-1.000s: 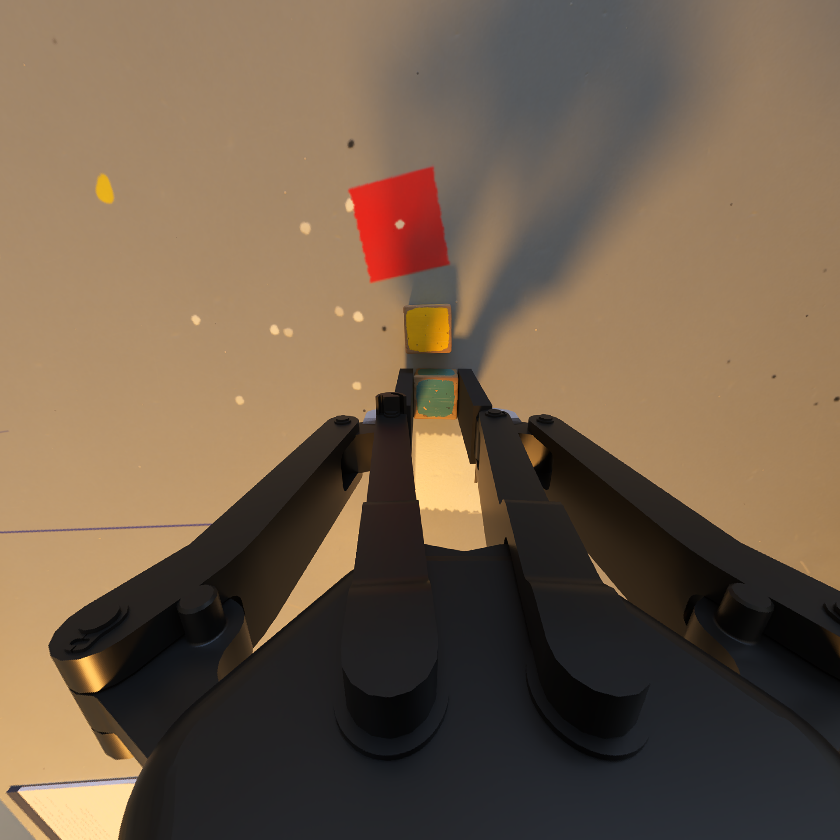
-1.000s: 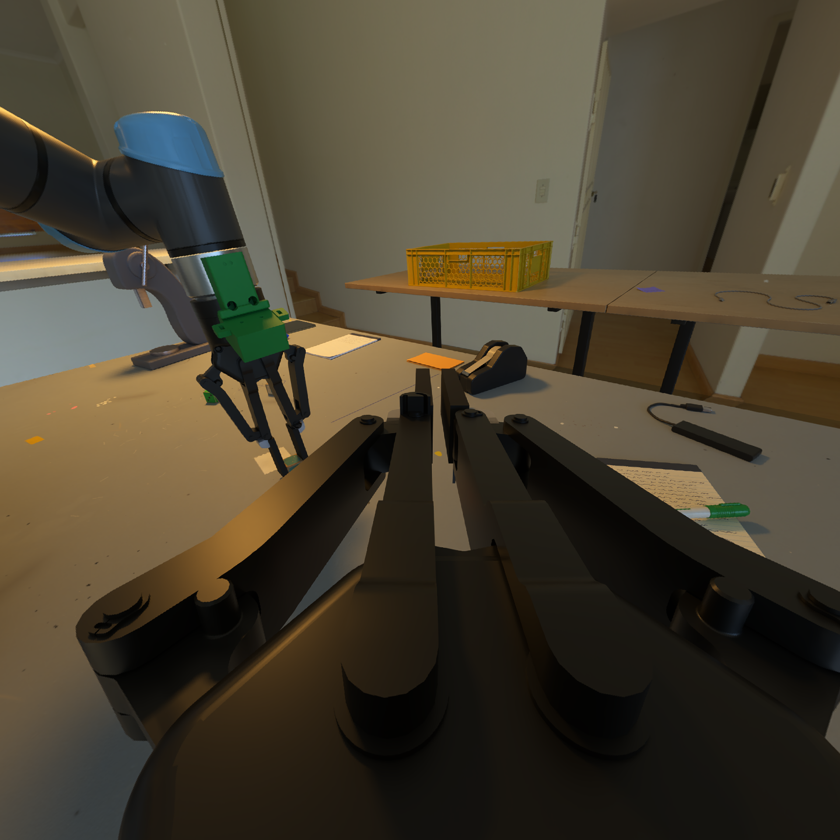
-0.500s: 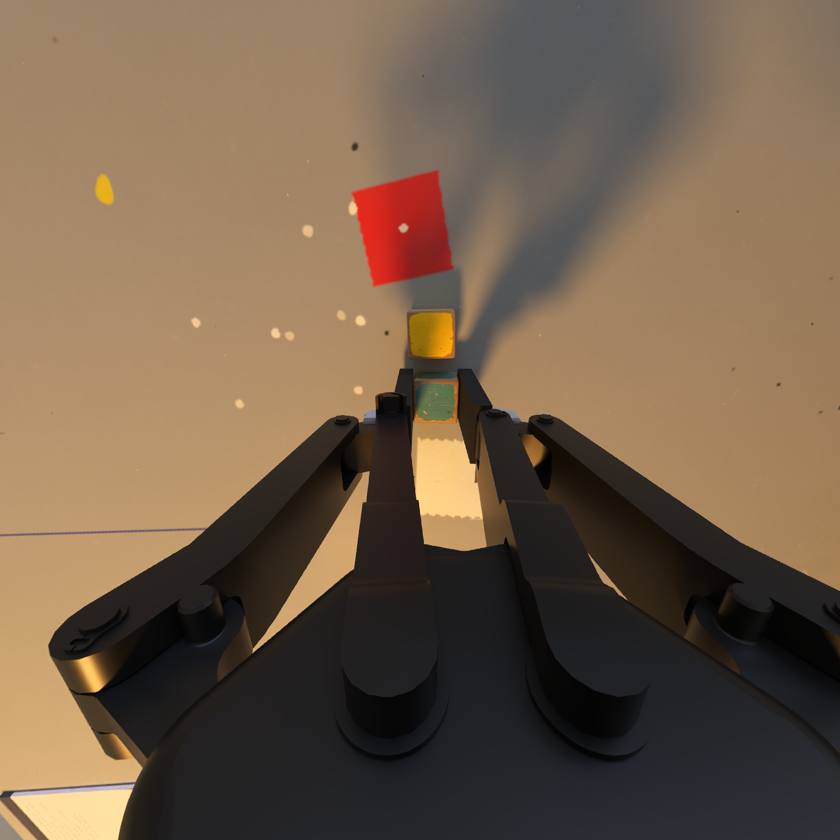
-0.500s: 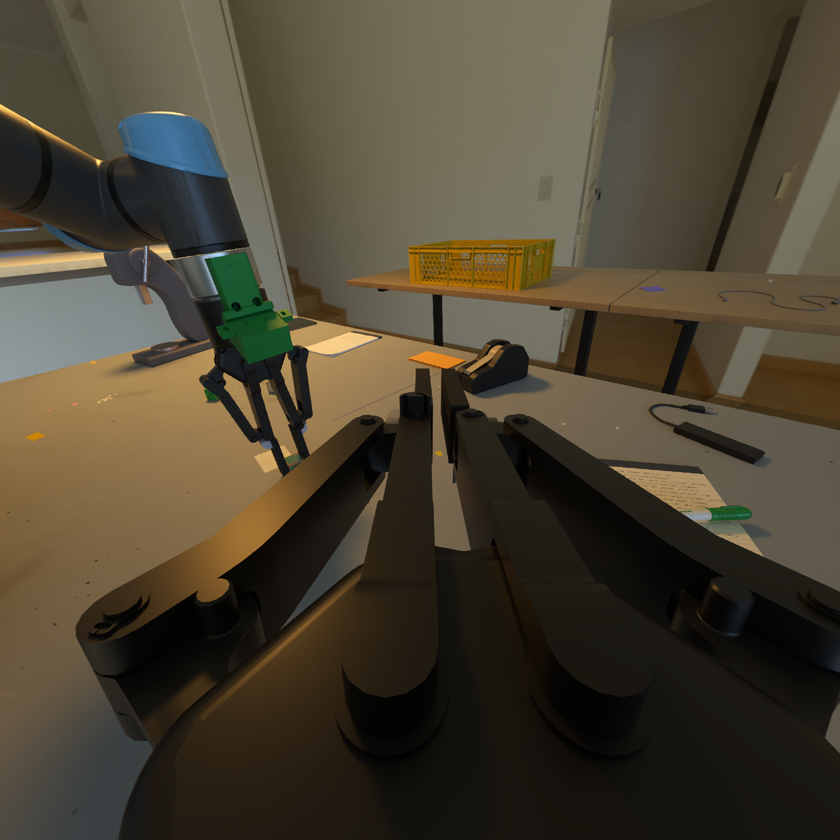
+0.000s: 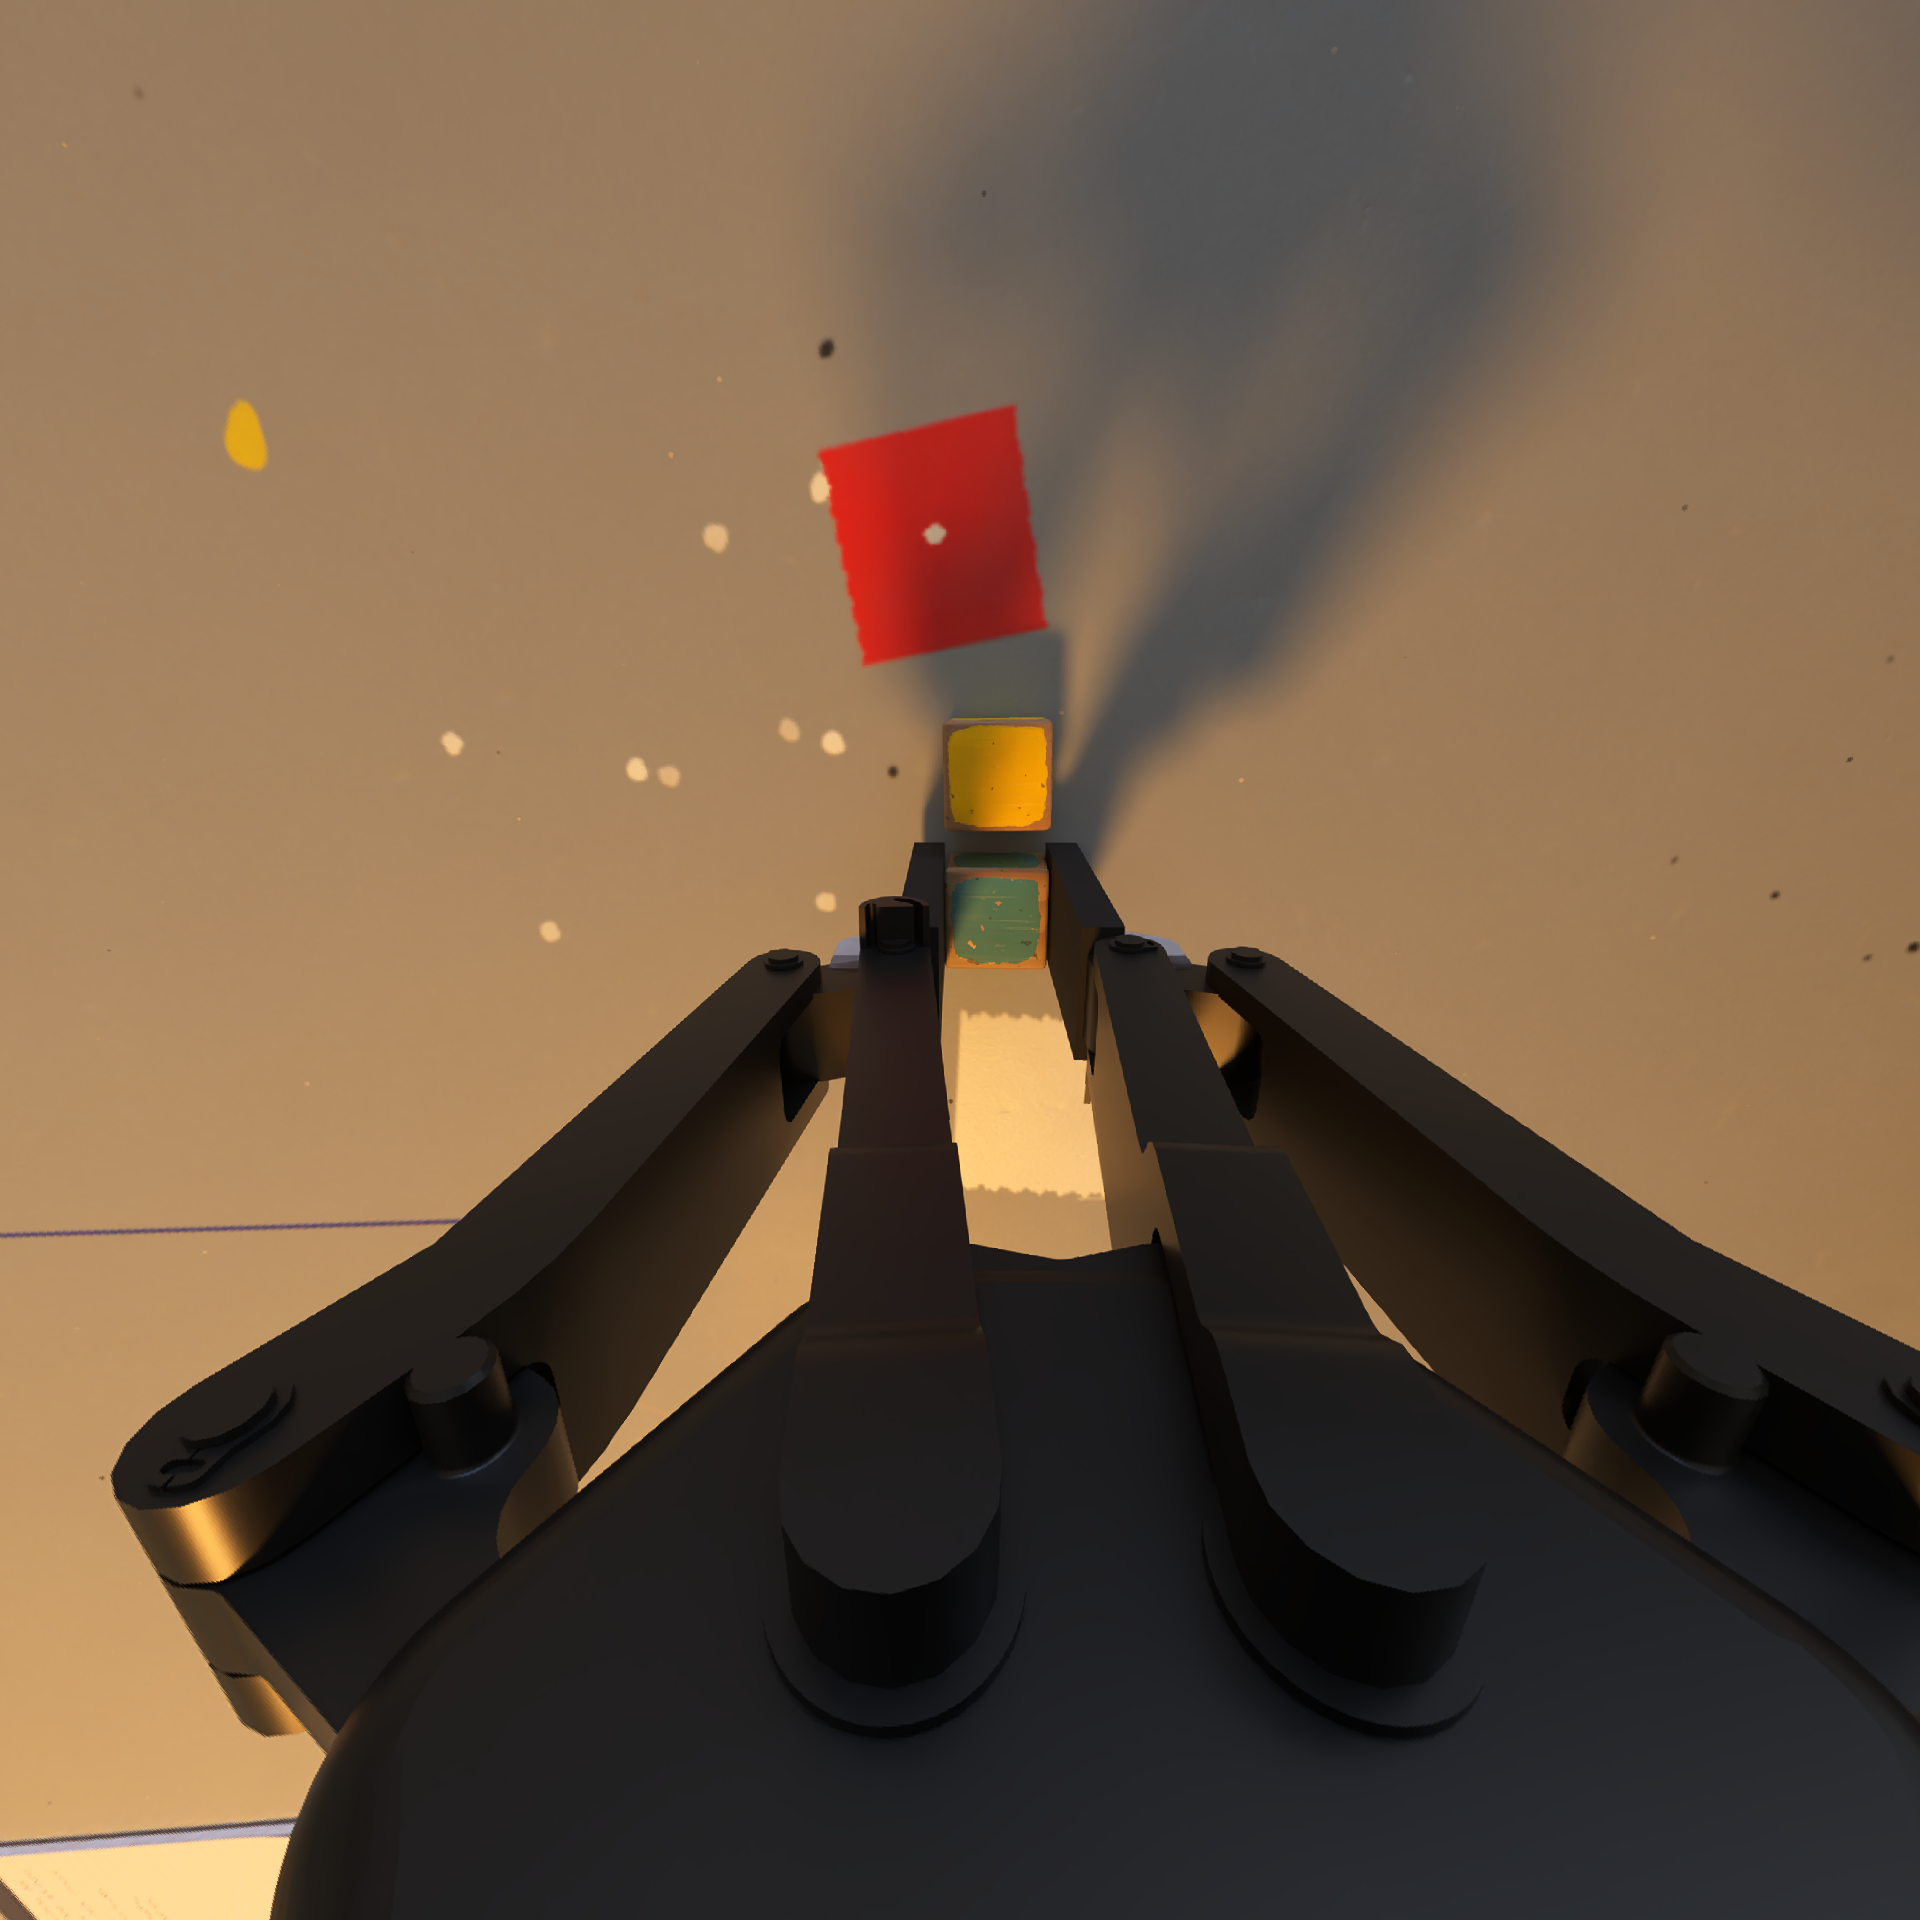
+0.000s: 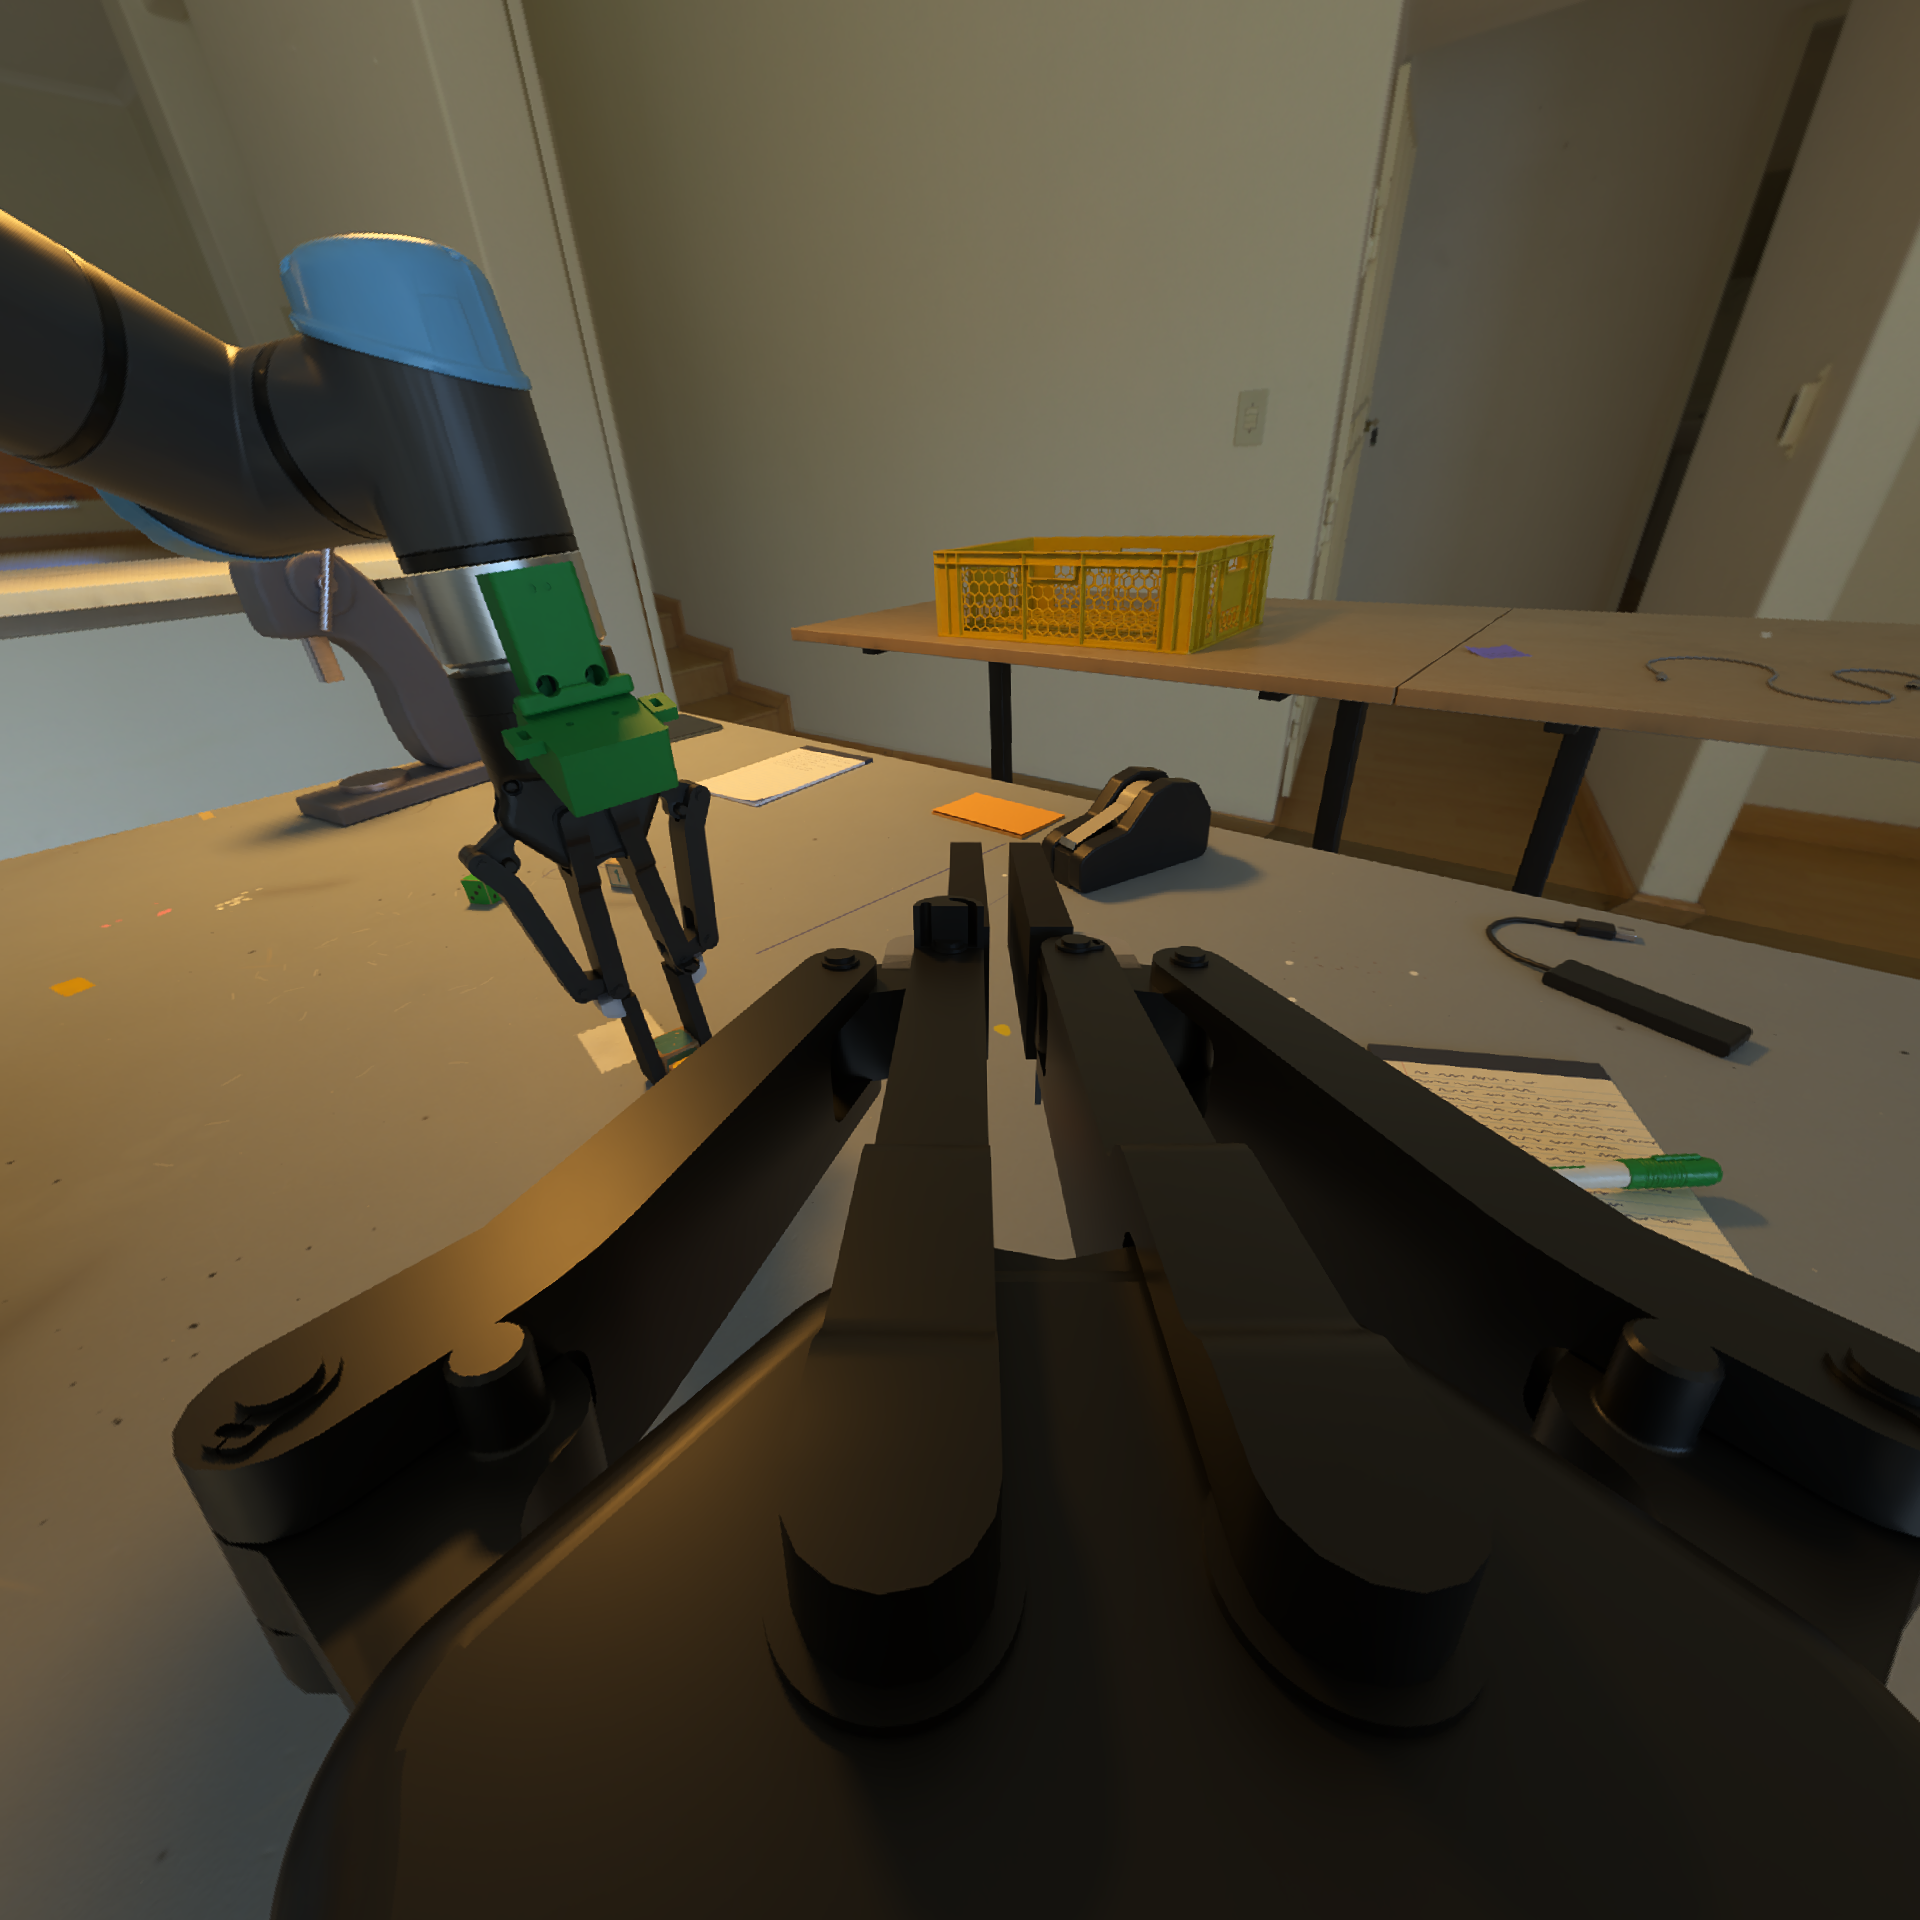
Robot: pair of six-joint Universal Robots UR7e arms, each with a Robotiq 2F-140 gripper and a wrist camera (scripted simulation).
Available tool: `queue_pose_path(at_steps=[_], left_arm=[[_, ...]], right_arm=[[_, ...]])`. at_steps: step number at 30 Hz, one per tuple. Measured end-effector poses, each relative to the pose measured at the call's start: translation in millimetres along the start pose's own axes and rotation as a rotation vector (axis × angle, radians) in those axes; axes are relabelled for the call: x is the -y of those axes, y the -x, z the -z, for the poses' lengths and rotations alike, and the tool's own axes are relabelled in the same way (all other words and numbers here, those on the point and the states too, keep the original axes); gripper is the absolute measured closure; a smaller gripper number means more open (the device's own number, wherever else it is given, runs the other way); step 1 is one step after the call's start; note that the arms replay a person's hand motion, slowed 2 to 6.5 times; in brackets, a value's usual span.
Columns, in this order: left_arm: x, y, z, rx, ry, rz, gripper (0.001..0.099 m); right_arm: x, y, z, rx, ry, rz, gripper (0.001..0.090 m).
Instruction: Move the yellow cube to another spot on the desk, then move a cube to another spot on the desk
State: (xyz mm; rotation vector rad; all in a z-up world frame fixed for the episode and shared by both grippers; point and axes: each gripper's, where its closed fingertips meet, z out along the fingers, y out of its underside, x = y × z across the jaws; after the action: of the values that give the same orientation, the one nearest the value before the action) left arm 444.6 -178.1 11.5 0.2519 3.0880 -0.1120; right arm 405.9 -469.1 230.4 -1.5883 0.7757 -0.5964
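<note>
In the left wrist view my left gripper [image 5: 995, 871] is shut on a teal cube [image 5: 995, 920] with worn orange edges. The yellow cube [image 5: 997, 774] sits on the desk [image 5: 416, 935] just beyond the fingertips, close to the teal cube. In the right wrist view the left gripper [image 6: 665, 1039] reaches down to the desk with a bit of the teal cube [image 6: 677, 1039] showing at its tips. The yellow cube is hidden there. My right gripper [image 6: 995, 883] is shut and empty, held above the desk.
A red paper square [image 5: 935, 535] lies beyond the yellow cube, a white slip [image 5: 1023, 1122] under the left fingers. The desk holds a tape dispenser [image 6: 1132, 831], orange pad [image 6: 997, 812], notepad with green marker [image 6: 1647, 1174], black adapter [image 6: 1647, 1006] and small green cube [image 6: 478, 891].
The left gripper has shifted slightly with the teal cube in it; the yellow cube and red square sit a little lower in its view. The right gripper has moved slightly.
</note>
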Motion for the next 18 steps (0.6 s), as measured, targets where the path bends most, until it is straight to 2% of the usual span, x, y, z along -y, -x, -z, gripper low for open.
queue_pose_path(at_steps=[18], left_arm=[[4.1,0.9,-0.3,-0.005,0.004,-0.014,0.0746]], right_arm=[[0.5,-0.5,1.7,0.0,-0.01,-0.005,0.0836]])
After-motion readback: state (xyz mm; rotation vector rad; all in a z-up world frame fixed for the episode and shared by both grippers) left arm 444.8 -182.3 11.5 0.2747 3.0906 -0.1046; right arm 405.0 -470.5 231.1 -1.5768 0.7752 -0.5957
